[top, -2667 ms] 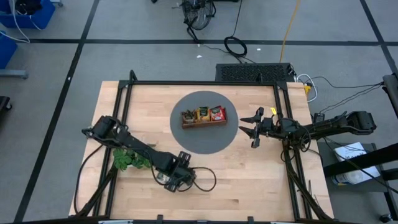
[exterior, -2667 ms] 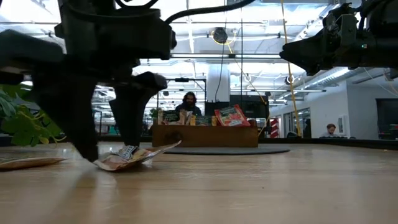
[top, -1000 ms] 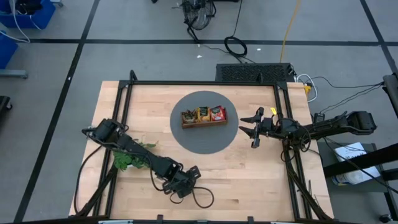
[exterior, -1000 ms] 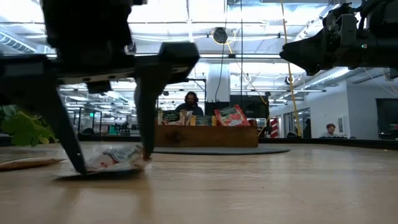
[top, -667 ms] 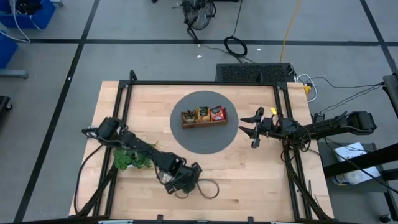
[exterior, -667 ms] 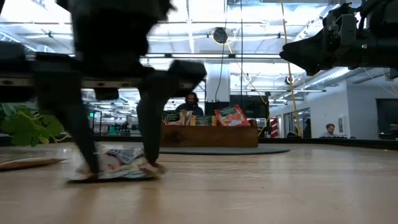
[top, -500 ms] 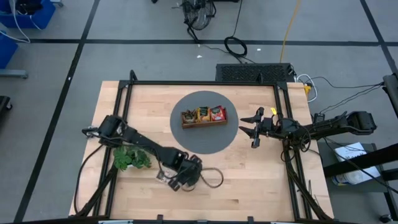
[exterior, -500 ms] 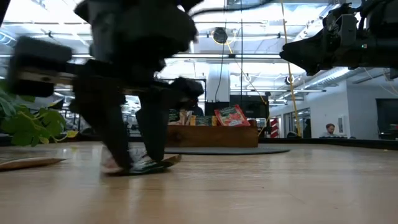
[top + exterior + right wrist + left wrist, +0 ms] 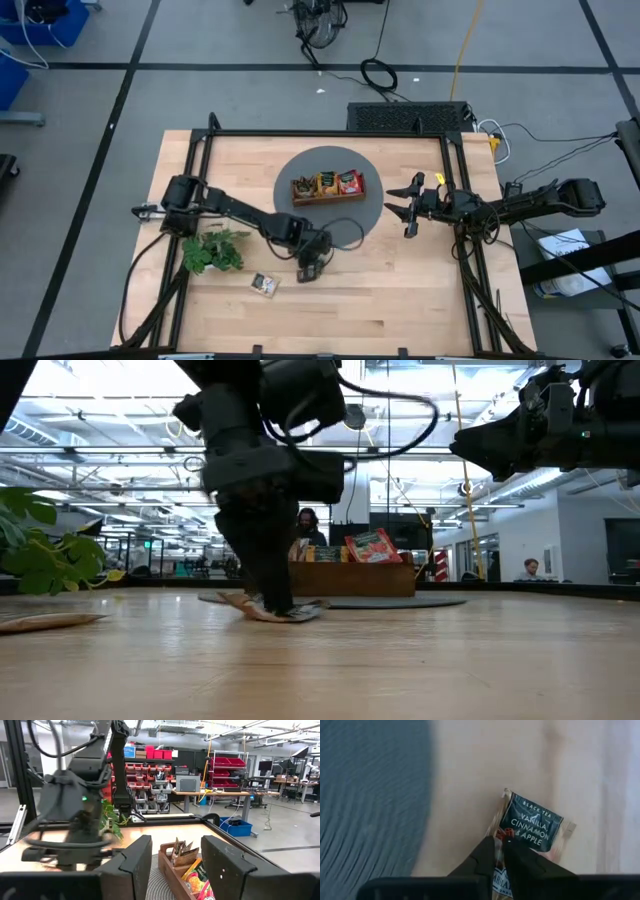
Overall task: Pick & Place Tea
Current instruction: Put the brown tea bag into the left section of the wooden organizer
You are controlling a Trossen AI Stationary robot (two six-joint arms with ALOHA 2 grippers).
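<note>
Left wrist view: the left pincer has its 2 fingers pinched on a dark-green-print tea sachet lying on the wooden tabletop, just beside the gray mat. The right pincer hovers half open, holding nothing, by the mat's right edge.

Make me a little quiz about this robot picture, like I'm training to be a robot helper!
1. True or false: the wooden tray sits on the round grey mat.
2. Which arm's gripper is pinching the dark tea sachet? A) left B) right
3. Fill in: another loose sachet lies on the table near the green ____.

Key: 1 true. 2 A, the left gripper. 3 plant.
</note>
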